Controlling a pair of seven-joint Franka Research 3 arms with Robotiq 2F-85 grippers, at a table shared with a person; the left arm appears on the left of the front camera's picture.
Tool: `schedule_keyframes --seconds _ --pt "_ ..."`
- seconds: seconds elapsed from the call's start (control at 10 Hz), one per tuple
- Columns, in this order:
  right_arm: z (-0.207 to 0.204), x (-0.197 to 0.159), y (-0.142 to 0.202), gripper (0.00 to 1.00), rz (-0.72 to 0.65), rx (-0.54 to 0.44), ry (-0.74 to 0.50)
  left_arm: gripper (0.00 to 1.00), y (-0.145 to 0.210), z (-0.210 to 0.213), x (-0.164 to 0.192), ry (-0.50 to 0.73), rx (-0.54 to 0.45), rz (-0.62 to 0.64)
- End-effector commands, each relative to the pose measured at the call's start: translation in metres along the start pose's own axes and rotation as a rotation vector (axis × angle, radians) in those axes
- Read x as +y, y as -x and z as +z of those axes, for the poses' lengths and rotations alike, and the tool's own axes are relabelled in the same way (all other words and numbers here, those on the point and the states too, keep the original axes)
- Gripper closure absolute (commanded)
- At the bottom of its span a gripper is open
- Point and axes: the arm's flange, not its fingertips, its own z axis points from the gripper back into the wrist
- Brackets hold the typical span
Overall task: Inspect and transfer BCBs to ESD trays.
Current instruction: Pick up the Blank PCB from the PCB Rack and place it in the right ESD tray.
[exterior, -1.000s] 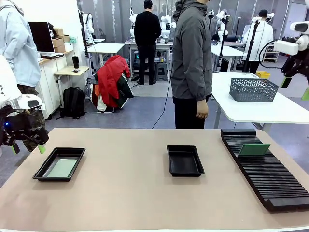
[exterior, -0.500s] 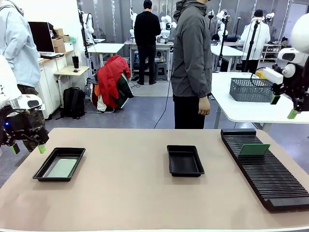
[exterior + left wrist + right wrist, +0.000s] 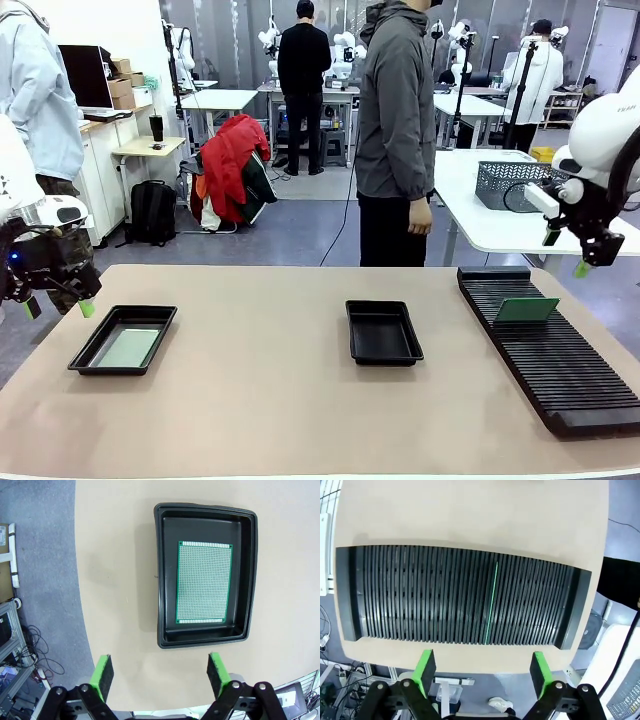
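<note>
The left pincer (image 3: 58,307) at the frame's left edge and the right pincer (image 3: 565,253) at upper right both gape wide, holding nothing, while a flat BCB (image 3: 128,347) lies in the left ESD tray (image 3: 85,358) and an upright BCB (image 3: 527,309) stands in the rack (image 3: 560,370) at right.

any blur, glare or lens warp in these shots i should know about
Left wrist view: sharp, the BCB shows its grid clearly, the ESD tray casts a soft shadow, the table edge bows. Right wrist view: the slotted rack curves from wide-angle warp. Front view: even light, no glare.
</note>
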Motion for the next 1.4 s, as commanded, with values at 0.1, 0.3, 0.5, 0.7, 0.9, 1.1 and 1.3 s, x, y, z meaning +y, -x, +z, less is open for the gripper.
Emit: schedule_keyframes --seconds 0.1,0.3,0.5,0.7,0.9,1.1,1.3 --pt "-0.044 -0.004 0.006 0.0 0.021 -0.018 0.015 0.0 -0.001 -0.001 0.001 0.004 -0.011 0.0" --pt "-0.071 -0.005 0.009 0.0 0.01 -0.033 0.015 0.0 -0.001 -0.001 0.001 0.004 -0.011 0.0" --pt "-0.093 -0.008 0.006 0.0 -0.002 -0.023 0.015 0.0 -0.001 -0.001 0.001 0.004 -0.011 0.0" --pt "-0.108 -0.012 0.003 0.0 -0.019 -0.013 0.023 0.0 -0.001 -0.001 0.001 0.004 -0.011 0.0" --pt "-0.121 -0.016 0.001 0.0 -0.041 -0.008 0.02 0.0 -0.001 -0.001 0.001 0.004 -0.011 0.0" --pt "-0.127 -0.018 0.0 0.0 -0.045 -0.009 0.029 0.0 -0.001 -0.001 0.001 0.004 -0.011 0.0" --pt "-0.132 -0.018 0.0 0.0 -0.058 -0.011 0.039 0.0 -0.001 -0.001 0.001 0.004 -0.011 0.0"
